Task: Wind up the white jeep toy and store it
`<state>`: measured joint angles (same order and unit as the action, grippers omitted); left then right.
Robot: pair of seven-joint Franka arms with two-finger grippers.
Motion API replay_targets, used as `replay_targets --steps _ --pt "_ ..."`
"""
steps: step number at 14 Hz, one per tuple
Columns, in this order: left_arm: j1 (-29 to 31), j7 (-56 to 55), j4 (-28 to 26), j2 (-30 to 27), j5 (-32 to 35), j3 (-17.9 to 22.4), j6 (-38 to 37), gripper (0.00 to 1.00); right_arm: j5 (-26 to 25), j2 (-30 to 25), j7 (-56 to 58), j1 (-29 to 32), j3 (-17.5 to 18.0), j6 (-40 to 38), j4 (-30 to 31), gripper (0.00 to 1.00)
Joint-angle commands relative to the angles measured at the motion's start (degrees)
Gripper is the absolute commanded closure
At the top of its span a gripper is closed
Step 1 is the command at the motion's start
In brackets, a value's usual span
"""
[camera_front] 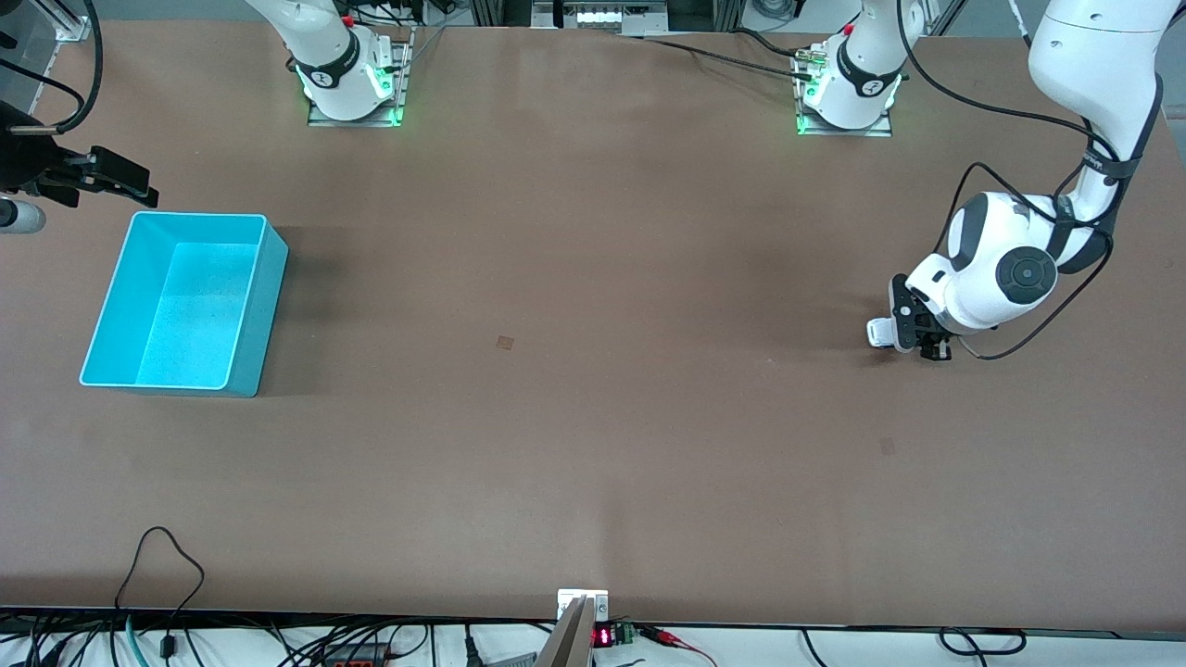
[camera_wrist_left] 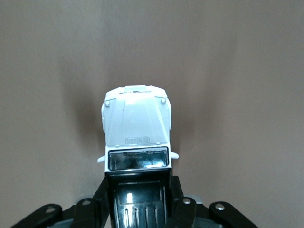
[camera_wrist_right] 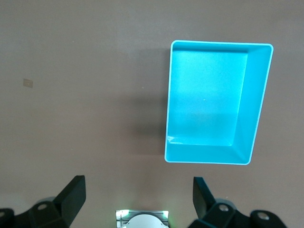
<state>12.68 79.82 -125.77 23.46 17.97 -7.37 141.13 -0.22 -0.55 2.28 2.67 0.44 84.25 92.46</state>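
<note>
The white jeep toy (camera_front: 878,332) is at the left arm's end of the table, low at the table top. My left gripper (camera_front: 913,332) is shut on it. In the left wrist view the jeep's white hood (camera_wrist_left: 137,121) points away from the gripper (camera_wrist_left: 140,202), and both fingers (camera_wrist_left: 183,206) press the sides of its black roof. The cyan bin (camera_front: 264,306) stands at the right arm's end, with nothing showing in it. My right gripper (camera_front: 116,183) hangs open beside the bin, nothing between its fingers (camera_wrist_right: 71,194).
A small dark mark (camera_front: 505,343) lies on the brown table near its middle. The two arm bases (camera_front: 352,83) stand along the table's edge farthest from the front camera. Cables (camera_front: 157,574) run along the nearest edge.
</note>
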Motion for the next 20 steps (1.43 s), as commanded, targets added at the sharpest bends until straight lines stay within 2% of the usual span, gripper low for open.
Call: replay_targets --steps 1,4,10,20 --pt "2.5 -0.1 1.5 4.1 4.8 -0.4 0.9 0.81 0.3 0.4 0.2 0.1 0.0 -1.1 -1.1 0.0" --pt "4.2 1.6 1.8 4.8 4.9 -0.4 0.9 0.81 0.3 0.4 0.2 0.1 0.0 -1.1 -1.1 0.0" --pt "9.6 9.9 6.0 7.6 4.8 -0.3 0.8 0.81 0.3 0.4 0.2 0.1 0.0 -1.2 -1.1 0.0" --pt "12.8 11.1 6.6 7.7 6.1 0.5 0.8 0.79 0.3 0.4 0.1 0.0 0.0 -1.2 -1.1 0.0"
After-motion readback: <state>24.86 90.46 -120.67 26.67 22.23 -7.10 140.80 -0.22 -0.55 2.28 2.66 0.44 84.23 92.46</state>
